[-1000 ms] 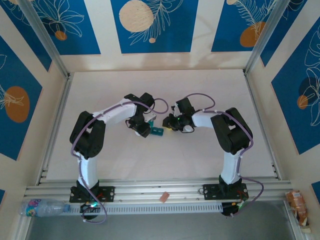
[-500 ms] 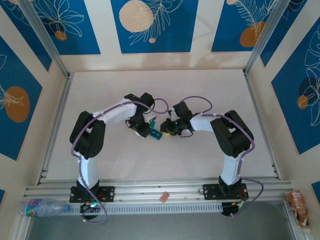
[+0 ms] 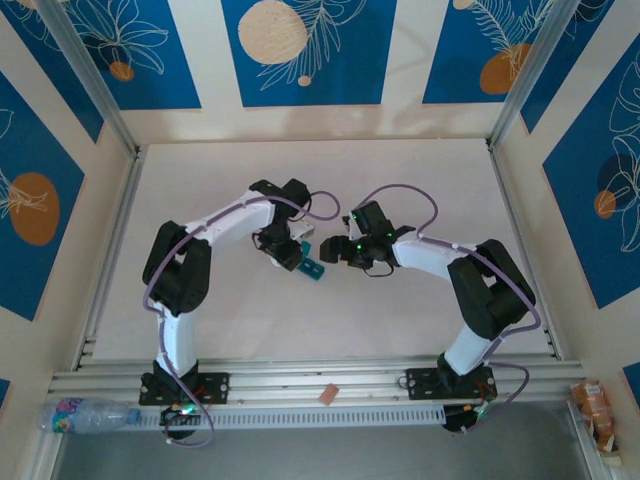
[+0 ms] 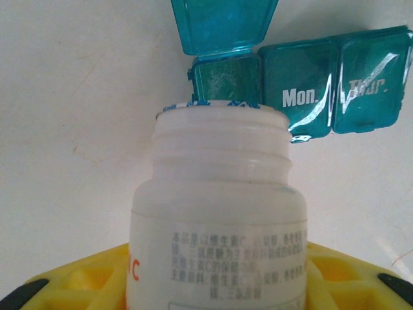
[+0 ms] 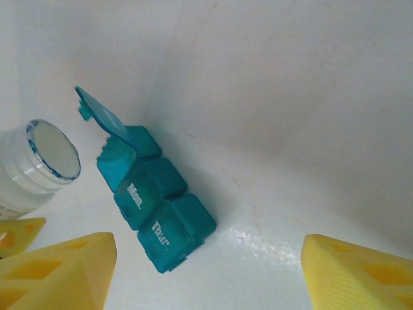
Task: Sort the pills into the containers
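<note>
Mid-table [image 3: 400, 180], between the two arms: teal pill box [image 5: 155, 200] flat on the white surface, end lid [image 4: 222, 26] flipped up, the other two compartments closed; left gripper [image 4: 219, 284] clamped around a capless white bottle [image 4: 219, 213], mouth just beside the open compartment; right gripper [image 5: 206, 271] spread wide, empty, near the box.

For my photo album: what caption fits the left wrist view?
Left gripper holds an uncapped bottle, mouth by the pill box's open end compartment; Mon. and Thur. lids shut.
</note>
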